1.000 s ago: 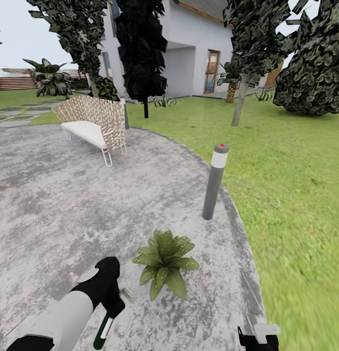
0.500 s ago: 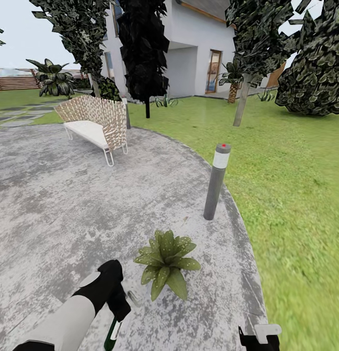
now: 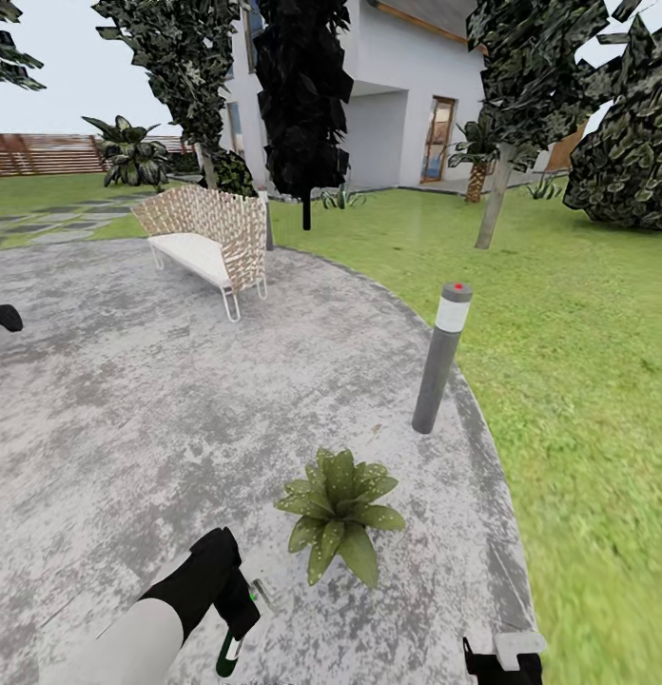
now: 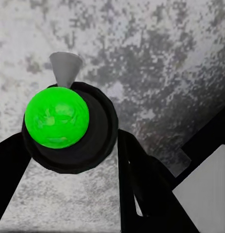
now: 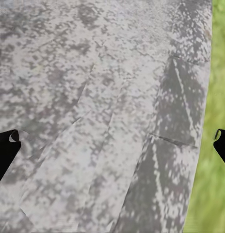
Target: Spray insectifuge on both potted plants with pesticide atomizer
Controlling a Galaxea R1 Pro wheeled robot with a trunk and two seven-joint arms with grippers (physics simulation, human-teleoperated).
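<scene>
Atomizer is clamped in left gripper; right gripper's spread empty. Nozzle's pointed off the potted plant, so spray could easily be wasted.

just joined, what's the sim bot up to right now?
It's on the grey patio in the garden. The left hand holds the pesticide atomizer, its green cap facing the wrist camera, just beside a potted plant. The right hand hangs open over the paving. No spray is visible.
</scene>
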